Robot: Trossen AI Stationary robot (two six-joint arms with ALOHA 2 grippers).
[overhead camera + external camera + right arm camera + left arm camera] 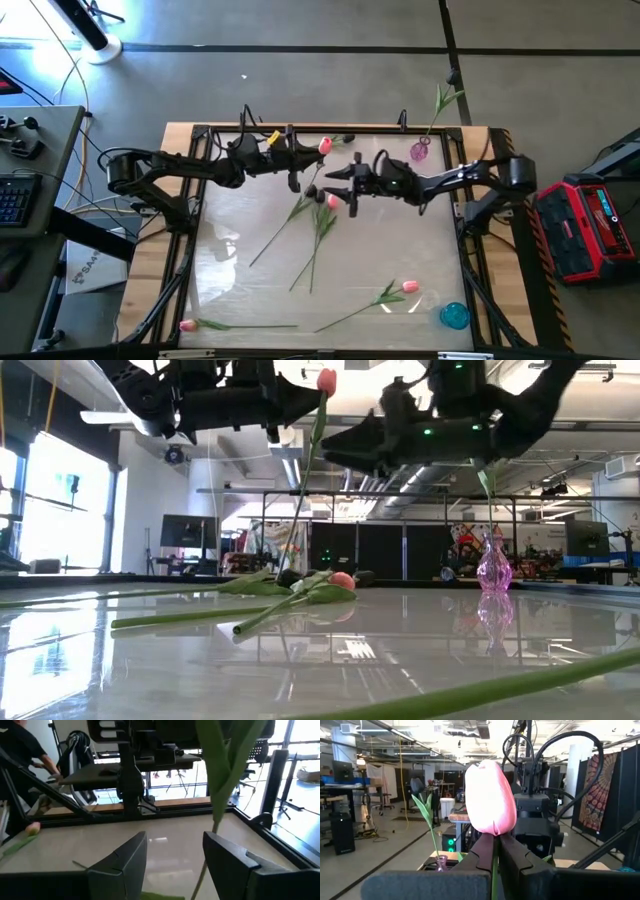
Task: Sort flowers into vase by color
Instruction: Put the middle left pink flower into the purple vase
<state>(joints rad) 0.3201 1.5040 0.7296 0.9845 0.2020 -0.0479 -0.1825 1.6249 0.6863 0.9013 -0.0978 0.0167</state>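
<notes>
Toolbox (592, 228): red and black, stood right of the table.
Keyboard (12, 199): lay on the left desk.

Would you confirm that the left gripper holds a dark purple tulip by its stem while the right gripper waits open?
Not quite: the tulip clamped by its stem in the left gripper has a pink head, not dark purple, as the left wrist view shows. The right gripper does wait open.

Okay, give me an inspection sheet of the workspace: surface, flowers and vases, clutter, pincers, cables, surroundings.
Surface: glossy table, wooden rim.
Job's things: raised pink tulip; loose tulips mid-table, more near the front edge; pink vase holding one stem; blue vase at a corner.
Clutter: nothing seen.
Grippers: left pincer shut on the raised pink tulip's stem; right pincer open, stem just beyond its fingertips.
Cables: loose ones on the floor.
Surroundings: red case, keyboard.
</notes>
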